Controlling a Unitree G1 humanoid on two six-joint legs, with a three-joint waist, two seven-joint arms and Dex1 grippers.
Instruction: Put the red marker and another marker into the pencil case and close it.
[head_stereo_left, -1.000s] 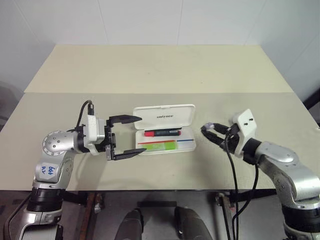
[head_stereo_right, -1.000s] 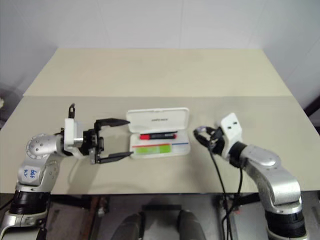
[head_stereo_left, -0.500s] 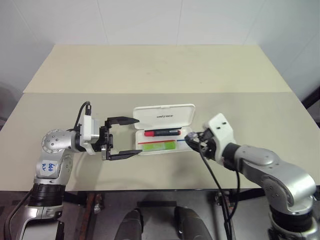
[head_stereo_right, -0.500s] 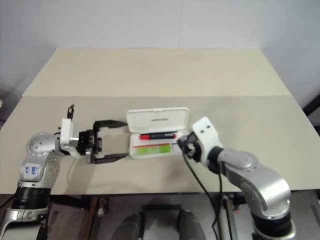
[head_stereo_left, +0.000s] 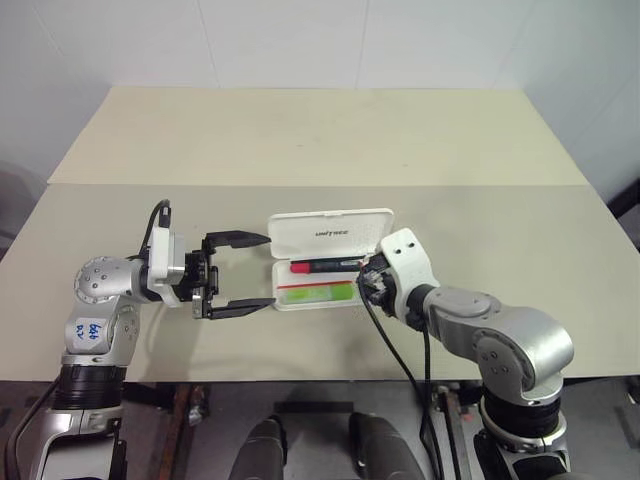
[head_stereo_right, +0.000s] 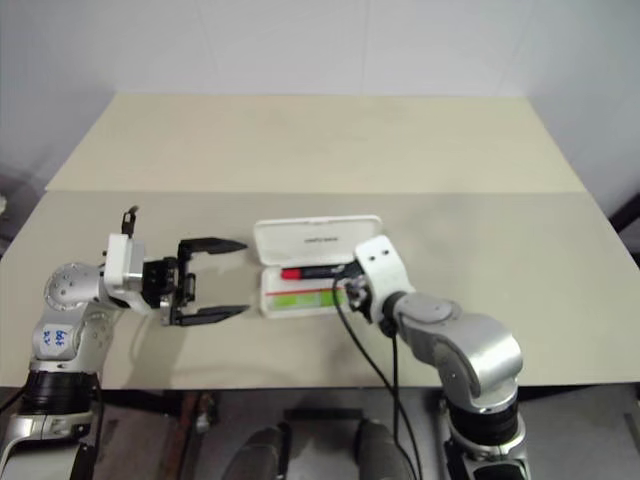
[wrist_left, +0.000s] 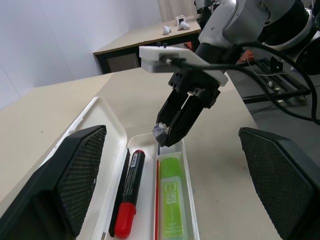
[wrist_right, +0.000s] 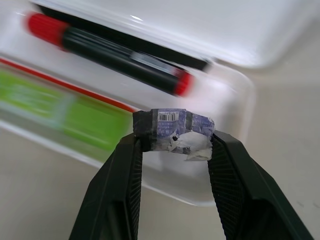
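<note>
White plastic: the pencil case (head_stereo_left: 330, 258) is laid open on the beige desk (head_stereo_left: 320, 150), nearer the front edge than the back, its lid (head_stereo_left: 331, 233) raised on the far side.
Red marker (head_stereo_left: 325, 266): laid lengthwise in the back half of the tray, beside the lid hinge, its barrel black.
Green highlighter (head_stereo_left: 318, 292): laid flat in the front half of the tray, parallel to the red marker, with a thin red-and-blue pencil lying between the two.
Right gripper (wrist_right: 172, 131): held over the right end of the tray, pointing down at it; its fingers (wrist_right: 122, 175) are closed on a small scrap wrapped in blue and white (wrist_right: 175, 129), pinched between the tips.
Left gripper (head_stereo_left: 240, 272): held just left of the case, level and pointing toward it; its jaws are spread wide, nothing is gripped, and the case is not touched.
Desk seam: a second beige panel is joined behind the case.
</note>
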